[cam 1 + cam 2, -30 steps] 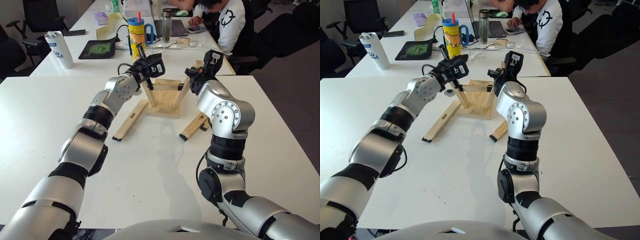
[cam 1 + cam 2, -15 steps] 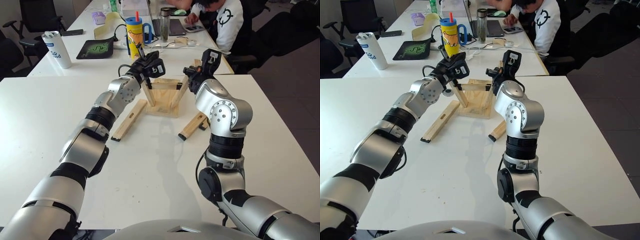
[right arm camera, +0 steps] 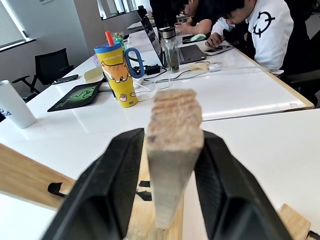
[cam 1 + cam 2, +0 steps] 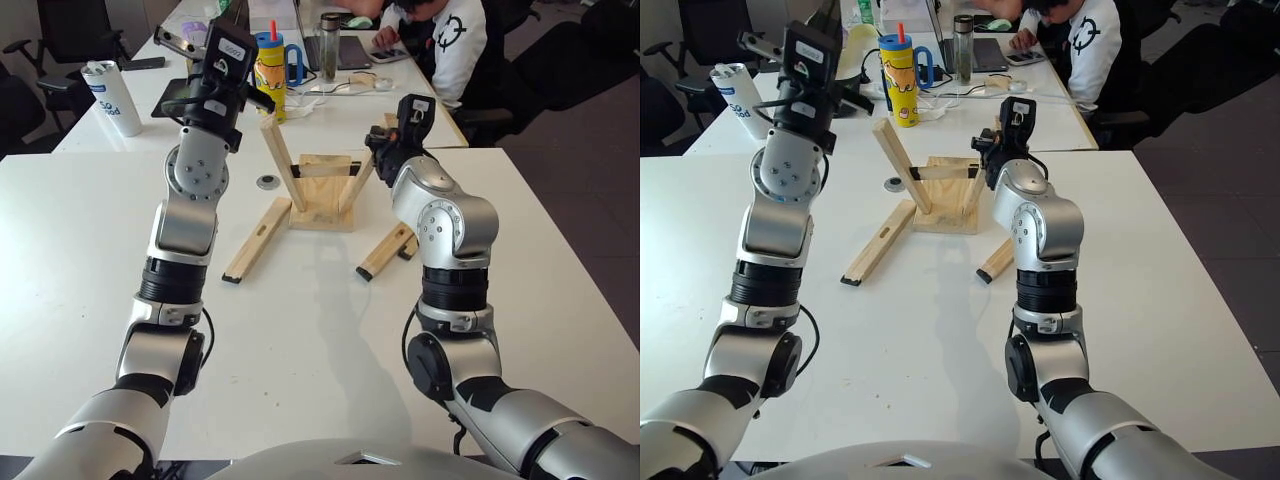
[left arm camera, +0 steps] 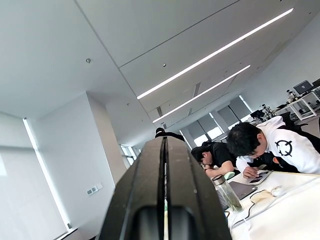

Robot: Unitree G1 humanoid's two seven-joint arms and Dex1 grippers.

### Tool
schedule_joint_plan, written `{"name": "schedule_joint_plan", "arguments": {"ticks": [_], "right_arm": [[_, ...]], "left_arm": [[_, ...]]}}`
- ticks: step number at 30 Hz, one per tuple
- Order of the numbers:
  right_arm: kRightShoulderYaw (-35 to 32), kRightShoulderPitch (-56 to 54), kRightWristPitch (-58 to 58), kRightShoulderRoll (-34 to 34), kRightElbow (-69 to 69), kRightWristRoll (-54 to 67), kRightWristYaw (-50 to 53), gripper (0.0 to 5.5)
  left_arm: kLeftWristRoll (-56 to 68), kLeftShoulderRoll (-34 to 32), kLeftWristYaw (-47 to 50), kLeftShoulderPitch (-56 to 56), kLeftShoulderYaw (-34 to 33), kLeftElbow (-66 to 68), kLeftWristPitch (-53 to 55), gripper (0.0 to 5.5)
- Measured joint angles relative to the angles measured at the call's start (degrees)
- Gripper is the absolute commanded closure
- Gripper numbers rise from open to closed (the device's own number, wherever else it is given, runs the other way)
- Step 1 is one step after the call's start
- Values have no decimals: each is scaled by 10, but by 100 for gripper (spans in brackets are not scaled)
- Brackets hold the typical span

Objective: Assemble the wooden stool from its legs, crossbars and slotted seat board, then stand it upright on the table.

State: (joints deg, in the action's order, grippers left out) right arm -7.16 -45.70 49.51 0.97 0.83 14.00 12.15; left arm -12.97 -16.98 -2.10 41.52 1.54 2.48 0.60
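Note:
The part-built stool stands upside down at the far middle of the white table: its seat board (image 4: 325,215) lies flat, and a left leg (image 4: 281,160) and a right leg (image 4: 362,182) rise from it, joined by a crossbar (image 4: 326,169). My right gripper (image 3: 172,135) is loosely around the top end of the right leg (image 3: 170,150), with a finger (image 3: 112,175) on each side. My left gripper (image 4: 172,38) is raised high to the left of the stool, shut and holding nothing. Two loose legs (image 4: 258,238) (image 4: 388,250) lie flat beside the seat board.
A small round fitting (image 4: 266,182) lies on the table left of the stool. On the table behind stand a yellow cup (image 4: 270,70), a white tumbler (image 4: 112,95) and a clear bottle (image 4: 331,45); a person sits there. The near half of my table is bare.
My left gripper has let go of the left leg and swung up and away to the left. The left leg now stands free. The right gripper has loosened its grip on the right leg.

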Motion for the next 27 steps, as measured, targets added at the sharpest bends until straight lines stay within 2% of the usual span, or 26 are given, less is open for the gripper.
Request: {"name": "schedule_joint_plan", "arguments": {"ticks": [6, 11, 15, 17, 23, 27], "right_arm": [[15, -5, -123, -35, -15, -59, -10, 356], [53, -42, -319, -46, 15, -129, -13, 356], [125, -76, -358, -5, -24, -124, -91, 356], [129, -77, -335, 18, -93, -109, -107, 356], [98, -74, -353, 31, -282, -107, -108, 454], [85, -76, -377, 33, -317, -108, -104, 519]], "left_arm": [[3, -7, -4, -65, -25, -43, 34, 550], [2, -8, -3, -85, -30, -64, 46, 550], [-1, -5, -2, -88, -28, -79, 51, 550], [-3, -3, -1, -90, -28, -81, 52, 550], [-6, -1, 0, -105, -27, -89, 59, 550], [-7, 0, -1, -108, -25, -98, 63, 550]]}}
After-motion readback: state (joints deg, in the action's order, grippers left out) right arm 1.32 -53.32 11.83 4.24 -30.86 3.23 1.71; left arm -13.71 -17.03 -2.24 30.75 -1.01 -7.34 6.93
